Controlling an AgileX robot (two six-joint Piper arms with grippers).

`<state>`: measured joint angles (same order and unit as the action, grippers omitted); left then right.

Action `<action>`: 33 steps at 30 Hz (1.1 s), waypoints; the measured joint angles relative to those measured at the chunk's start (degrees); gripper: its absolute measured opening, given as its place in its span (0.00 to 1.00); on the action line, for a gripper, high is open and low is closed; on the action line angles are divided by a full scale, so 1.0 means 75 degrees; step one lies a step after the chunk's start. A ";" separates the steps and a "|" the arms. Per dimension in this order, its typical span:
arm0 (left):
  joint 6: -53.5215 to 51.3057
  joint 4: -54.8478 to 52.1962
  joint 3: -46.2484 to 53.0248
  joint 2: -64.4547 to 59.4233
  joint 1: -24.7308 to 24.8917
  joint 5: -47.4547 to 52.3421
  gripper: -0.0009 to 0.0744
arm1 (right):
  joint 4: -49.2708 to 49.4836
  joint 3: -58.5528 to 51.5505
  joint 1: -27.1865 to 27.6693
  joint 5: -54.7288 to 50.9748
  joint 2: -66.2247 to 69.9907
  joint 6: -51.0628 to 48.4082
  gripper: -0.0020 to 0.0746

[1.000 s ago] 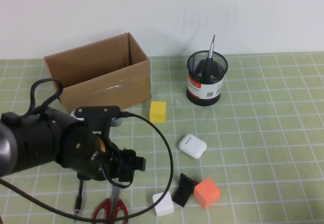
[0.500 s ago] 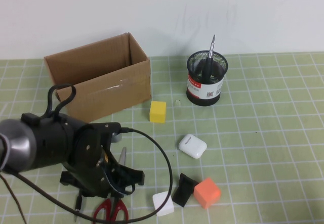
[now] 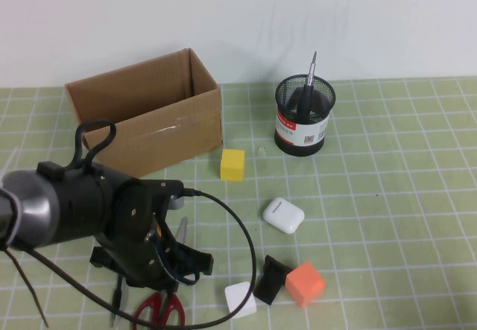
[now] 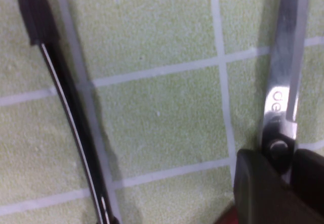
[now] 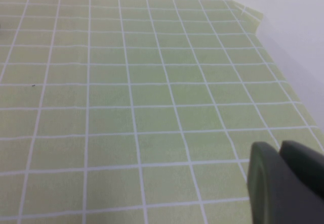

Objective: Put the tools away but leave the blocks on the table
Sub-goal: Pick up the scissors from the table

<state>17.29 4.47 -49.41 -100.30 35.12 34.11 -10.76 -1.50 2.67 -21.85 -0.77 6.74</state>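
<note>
Mat-level: scissors (image 4: 281,90) between left tool (image 4: 279,183) (pivot)

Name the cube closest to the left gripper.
The white cube, at the near edge just right of the left gripper over the scissors. The orange cube and yellow cube sit farther off.

So the tabletop (image 3: 402,196) is pale green with a white square grid all over. Scissors (image 3: 165,300) have red handles and shiny steel blades, and the thin rod (image 3: 116,297) next to them is black. Blocks: yellow one (image 3: 232,164), white one (image 3: 241,300), orange one (image 3: 305,284), and a black angular one (image 3: 273,278). Glossy white case (image 3: 283,215), plain brown cardboard box (image 3: 145,114), black mesh cup (image 3: 302,115) with a red-and-white label.
</note>
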 joint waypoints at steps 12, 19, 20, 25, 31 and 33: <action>-0.0099 -0.0062 0.0027 0.0225 0.0000 -0.0117 0.13 | 0.0000 0.0000 0.0000 0.0000 0.0000 0.0000 0.01; -0.0099 -0.0803 0.0167 0.0990 0.0000 -0.0504 0.13 | 0.0000 0.0000 0.0000 0.0000 0.0000 0.0000 0.01; -0.0105 -0.0996 0.0167 0.1186 0.0000 -0.0574 0.13 | 0.0000 0.0000 0.0000 0.0000 0.0000 0.0000 0.01; -0.0105 -0.2050 0.0180 0.2051 0.0000 -0.1018 0.13 | 0.0000 0.0000 0.0000 0.0000 0.0000 0.0000 0.01; -0.0118 -0.3794 0.0196 0.2862 0.0000 -0.2137 0.13 | 0.0000 0.0000 0.0000 0.0000 0.0000 0.0000 0.01; -0.0118 -0.4724 0.0196 0.2975 0.0000 -0.2627 0.13 | 0.0000 0.0000 0.0000 0.0000 0.0000 0.0000 0.01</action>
<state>16.40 -30.96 -47.94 -77.99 35.12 14.41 -10.76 -1.50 2.67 -21.85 -0.77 6.74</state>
